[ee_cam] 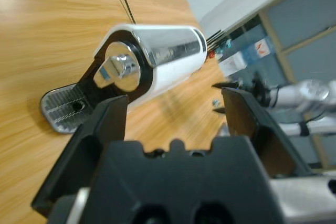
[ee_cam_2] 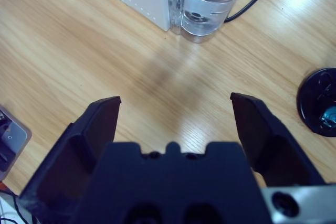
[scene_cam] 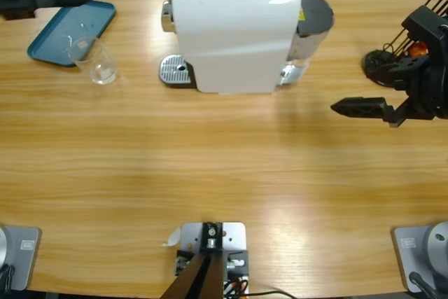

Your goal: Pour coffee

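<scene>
Both sets of fingers wide open, empty, over wooden table [scene_cam: 224,173]; coffee machine [scene_cam: 234,33], glass [scene_cam: 98,62], tray [scene_cam: 70,29]

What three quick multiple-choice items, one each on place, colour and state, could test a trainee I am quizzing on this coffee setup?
1. Where is the glass?
A. on the drip grate
B. on the table beside the tray
C. in a gripper

2. What colour is the tray?
A. red
B. white
C. blue

3. How do the right gripper jaws stand?
A. open, empty
B. shut on the glass
C. shut on a capsule

Answers: 1 B, the glass stands on the wood at the tray's corner, left of the coffee machine. 2 C, the tray is blue. 3 A, bare table shows between the jaws in the right wrist view.
</scene>
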